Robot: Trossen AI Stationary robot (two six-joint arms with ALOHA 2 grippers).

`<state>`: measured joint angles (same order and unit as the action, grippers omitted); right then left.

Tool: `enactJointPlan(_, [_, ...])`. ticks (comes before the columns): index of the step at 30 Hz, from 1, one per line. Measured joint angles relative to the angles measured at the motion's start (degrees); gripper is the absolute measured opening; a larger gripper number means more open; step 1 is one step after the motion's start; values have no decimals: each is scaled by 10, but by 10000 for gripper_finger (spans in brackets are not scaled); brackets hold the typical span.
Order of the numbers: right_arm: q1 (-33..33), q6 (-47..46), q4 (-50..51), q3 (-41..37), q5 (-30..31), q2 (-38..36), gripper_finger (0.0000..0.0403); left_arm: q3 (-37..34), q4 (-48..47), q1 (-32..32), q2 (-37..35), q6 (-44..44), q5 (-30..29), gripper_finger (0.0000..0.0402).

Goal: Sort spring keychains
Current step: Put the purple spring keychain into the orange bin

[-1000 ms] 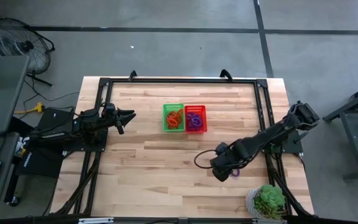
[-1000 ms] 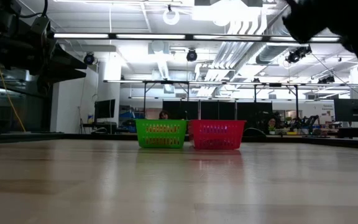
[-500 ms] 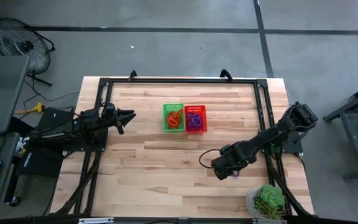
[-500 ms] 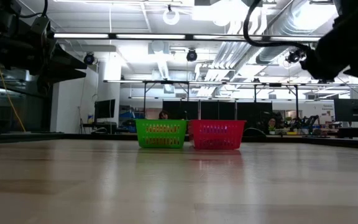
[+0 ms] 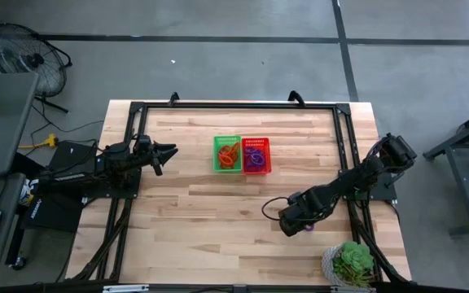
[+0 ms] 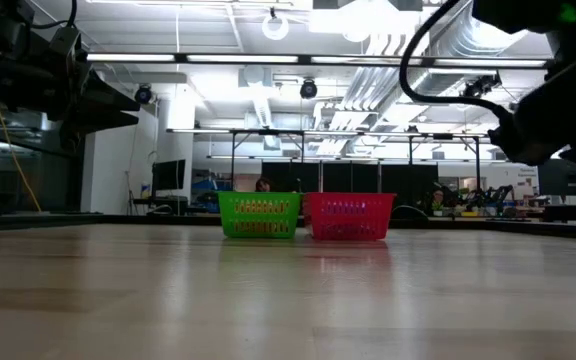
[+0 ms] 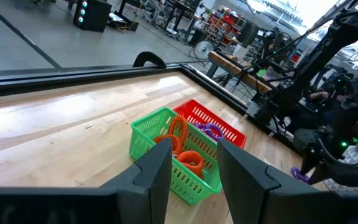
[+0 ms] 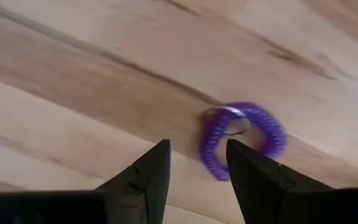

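Note:
A purple spring keychain (image 8: 241,140) lies flat on the wood near the table's right near part, also seen as the purple loop (image 5: 308,230). My right gripper (image 8: 197,180) hovers over it, open, fingers pointing down, the keychain just ahead of the fingertips. In the high view the right gripper (image 5: 291,221) covers most of the loop. The green basket (image 5: 227,153) holds orange keychains (image 7: 182,146); the red basket (image 5: 256,155) holds purple keychains (image 7: 207,129). My left gripper (image 5: 165,150) waits open at the table's left, aimed at the baskets.
The two baskets stand side by side at the table's far middle, seen as green basket (image 6: 259,215) and red basket (image 6: 348,216). A potted plant (image 5: 352,264) sits at the near right corner, close to the right arm. Bare wood (image 5: 210,220) lies between the arms.
My right gripper has come down toward the table and shifted slightly toward the right and near edges, over the purple keychain. The left arm has kept still.

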<state>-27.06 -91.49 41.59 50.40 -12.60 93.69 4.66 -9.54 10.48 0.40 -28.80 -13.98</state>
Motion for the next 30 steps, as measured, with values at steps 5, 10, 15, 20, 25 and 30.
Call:
enactJointPlan(5, [0,-6,-7,-12,1,0,151,0,0,0,0,0,0,126])
enactJointPlan(10, [0,-15,-32,-35,-7,0,151,0,0,0,0,0,0,126])
enactJointPlan(15, [1,-31,-70,-56,-13,-3,150,0,0,0,0,0,0,126])
enactJointPlan(20, [1,-38,-78,-63,-17,-4,127,0,0,0,0,0,0,126])
enactJointPlan(25, [1,-50,-80,-63,-19,-3,75,0,0,0,0,0,0,126])
enactJointPlan(30, [0,-61,-85,-63,-17,-2,28,0,0,0,0,0,0,126])
